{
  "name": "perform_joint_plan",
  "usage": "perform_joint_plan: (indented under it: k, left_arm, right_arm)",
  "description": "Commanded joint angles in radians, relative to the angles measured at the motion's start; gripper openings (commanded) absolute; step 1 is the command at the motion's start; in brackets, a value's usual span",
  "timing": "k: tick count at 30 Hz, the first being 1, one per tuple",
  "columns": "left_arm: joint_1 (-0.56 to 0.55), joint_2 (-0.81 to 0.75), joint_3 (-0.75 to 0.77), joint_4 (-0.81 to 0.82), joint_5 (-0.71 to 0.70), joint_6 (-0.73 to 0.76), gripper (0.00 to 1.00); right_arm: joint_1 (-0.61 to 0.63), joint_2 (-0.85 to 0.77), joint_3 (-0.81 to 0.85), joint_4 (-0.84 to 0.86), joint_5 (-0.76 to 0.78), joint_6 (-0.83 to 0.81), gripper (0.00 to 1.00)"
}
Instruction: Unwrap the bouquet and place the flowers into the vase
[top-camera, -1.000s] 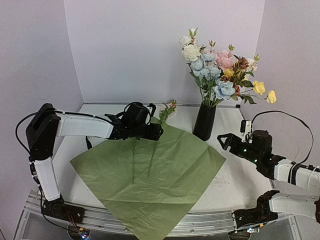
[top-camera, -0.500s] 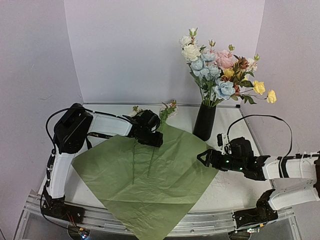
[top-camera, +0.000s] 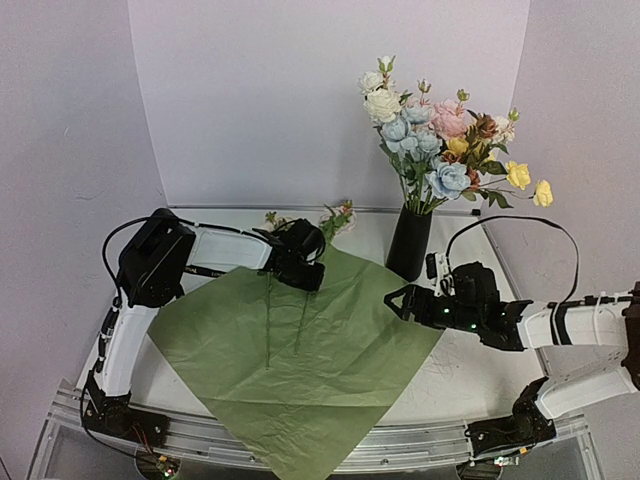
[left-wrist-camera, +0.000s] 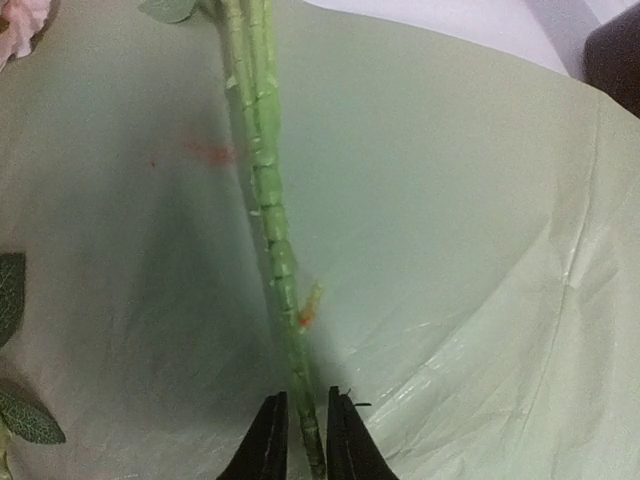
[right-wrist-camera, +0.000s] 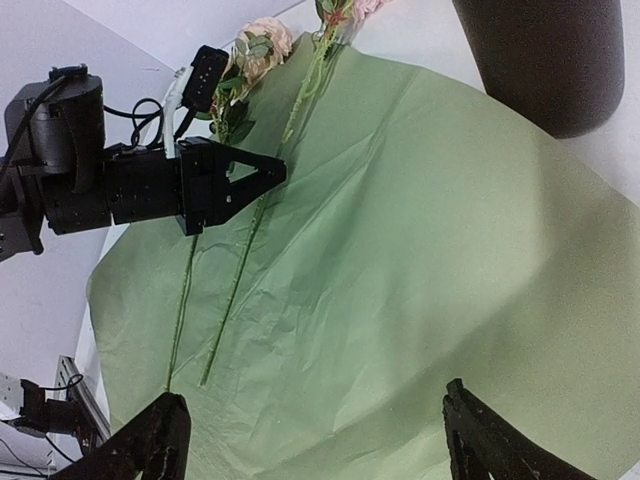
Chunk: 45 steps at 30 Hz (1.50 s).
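A: Picking stems off the paper (top-camera: 330, 380). The unwrap looks done: the sheet lies flat, left of the vase (top-camera: 408, 245) and reaching its foot.
B: Left gripper (left-wrist-camera: 304, 445)?
A: Pinched on a stem (left-wrist-camera: 262, 170), a fingertip either side, up toward its bloom end. It is the stem nearer the vase. The other stem (top-camera: 268, 325) lies just beyond it, farther from the vase, untouched.
B: Right gripper (right-wrist-camera: 315, 445)?
A: Spread wide and holding nothing, low over the paper corner just in front of the vase.
B: The vase itself?
A: Upright, with most blooms (top-camera: 440, 150) in it already.
B: Next move?
A: My guess: lift the stem clear of the sheet, turn it cut end down, and thread it into a crowded mouth. A thin stem may twist in the pinch. The right arm sits close to the vase and could crowd the path.
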Motion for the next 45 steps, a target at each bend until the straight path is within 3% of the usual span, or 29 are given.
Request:
perform_joint_plan:
  k: [1,3,10,16,19,24,26,28,32,45]
  left_arm:
    - [0.006,-0.048,0.026,-0.035,-0.065,0.039,0.05]
    - [0.006,-0.107,-0.001,-0.033,-0.102,0.052,0.0]
    - [0.006,-0.328,-0.116,-0.018,-0.157,0.04,0.0]
    - [0.006,-0.576,-0.318,0.068,-0.164,-0.051,0.0]
    - [0.005,-0.728,-0.464,0.19,-0.108,-0.111,0.0]
    - [0.003,-0.996,-0.782,0.609,0.167,-0.119,0.0]
    - [-0.002,-1.064,-0.838,0.638,0.18,-0.114,0.0]
    - [-0.005,-1.11,-0.863,0.648,0.208,-0.103,0.0]
    - [-0.006,-1.173,-0.895,0.669,0.292,-0.1,0.0]
    - [-0.032,-1.252,-0.933,0.757,0.493,-0.093,0.0]
  right_arm:
    - [0.006,0.016,0.064,0.013,0.012,-0.017,0.88]
    - [0.005,0.022,0.081,0.009,0.009,-0.021,0.88]
    - [0.007,0.046,0.153,0.02,-0.029,-0.01,0.88]
    - [0.044,0.038,0.207,0.079,-0.052,0.027,0.87]
    - [0.086,0.044,0.256,0.102,-0.045,0.026,0.86]
    - [0.171,0.055,0.325,0.191,-0.036,-0.004,0.8]
    - [0.2,0.07,0.37,0.201,-0.04,-0.022,0.77]
    - [0.221,0.09,0.418,0.207,-0.049,-0.031,0.72]
    - [0.259,0.134,0.5,0.246,-0.067,-0.04,0.51]
    - [0.346,0.287,0.787,0.209,-0.008,-0.137,0.48]
